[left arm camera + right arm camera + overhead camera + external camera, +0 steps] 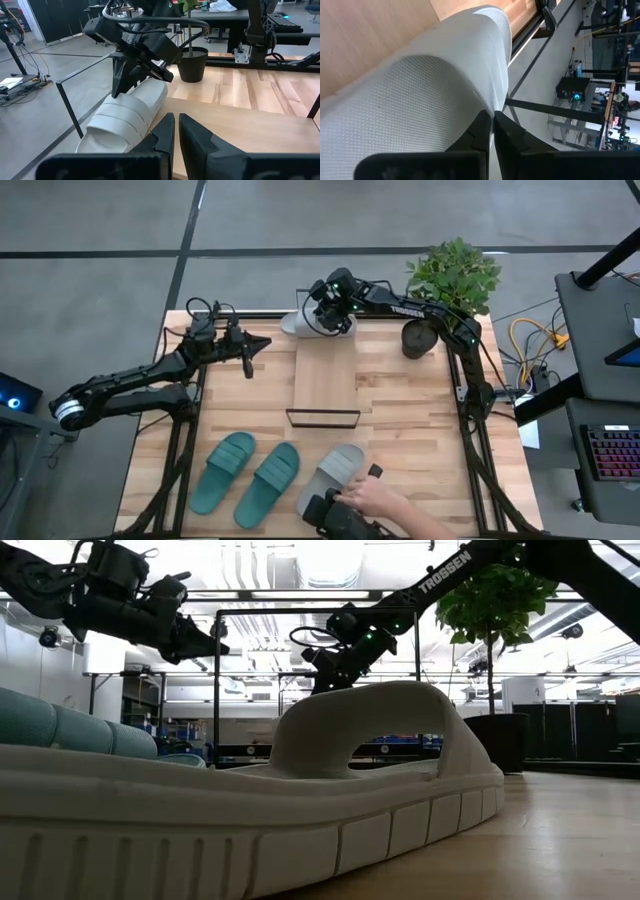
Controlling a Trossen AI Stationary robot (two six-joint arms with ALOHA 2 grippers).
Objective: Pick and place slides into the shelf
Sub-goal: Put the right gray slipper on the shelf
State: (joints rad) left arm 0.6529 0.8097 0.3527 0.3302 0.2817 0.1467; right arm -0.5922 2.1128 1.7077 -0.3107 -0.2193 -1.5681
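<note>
At the shelf's [325, 385] far end, my right gripper [327, 313] pinches a pale grey slide [300, 323] by its strap edge, on the plank. I judge this the placing step; next I need to settle it on the shelf and let go. The plank top carries nothing else yet. My left gripper [247, 352], pressed together, waits nearby. Three slides remain on the surface; a person's hand [385, 498] touches the grey one [332, 475] beside the teal pair [246, 475].

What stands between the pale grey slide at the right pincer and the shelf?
Nothing visible. The pale grey slide lies at the table's far edge, on the shelf's far end, under the right pincer. The left pincer waits off to the left.
</note>
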